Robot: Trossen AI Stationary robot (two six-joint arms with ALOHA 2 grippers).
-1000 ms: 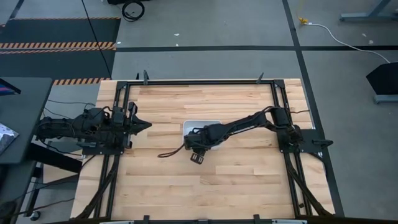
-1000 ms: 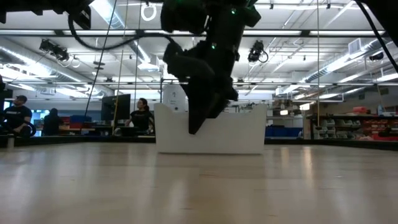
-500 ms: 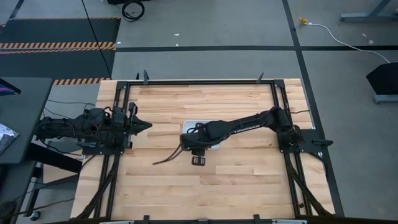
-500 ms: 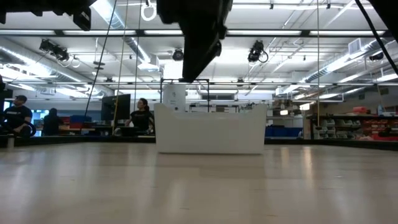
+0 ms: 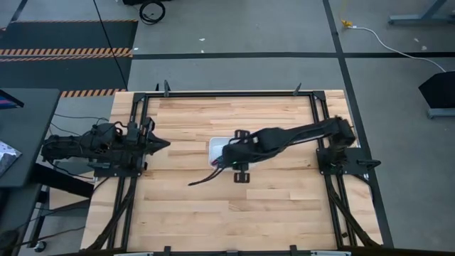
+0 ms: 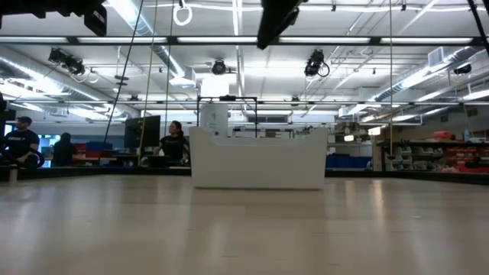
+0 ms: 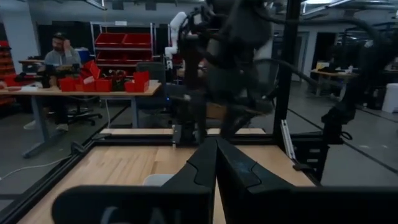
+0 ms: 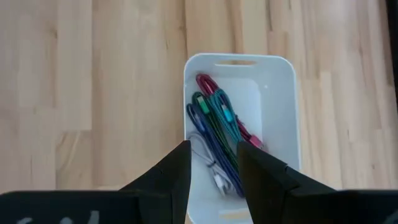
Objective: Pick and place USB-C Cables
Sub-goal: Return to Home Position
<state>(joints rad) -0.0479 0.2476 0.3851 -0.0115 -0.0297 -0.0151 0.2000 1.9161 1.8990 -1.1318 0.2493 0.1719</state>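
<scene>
The white tray (image 8: 280,112) holds the cables, lying on its floor: maroon red (image 8: 205,84), green (image 8: 200,102), teal (image 8: 222,112), dark purple (image 8: 205,134) and silvery lilac (image 8: 211,169). The tray stands mid-table (image 5: 215,146) and also shows in the low view (image 6: 260,164). My right gripper (image 8: 214,152) hangs high over the tray (image 5: 231,158), pointing down, open and empty. Only its tip shows at the top of the low view (image 6: 276,19). My left gripper (image 5: 163,144) waits shut at the table's left side.
A thin dark streak (image 5: 202,178) shows over the wood just near-left of the tray; it is a cable on my right arm. Black frame rails (image 5: 227,92) run along the table's edges. People sit in the room beyond the table (image 6: 172,141).
My right gripper has risen from table height in front of the tray to high above it, and has shifted a little toward the table's right edge. The tray has stayed where it was.
</scene>
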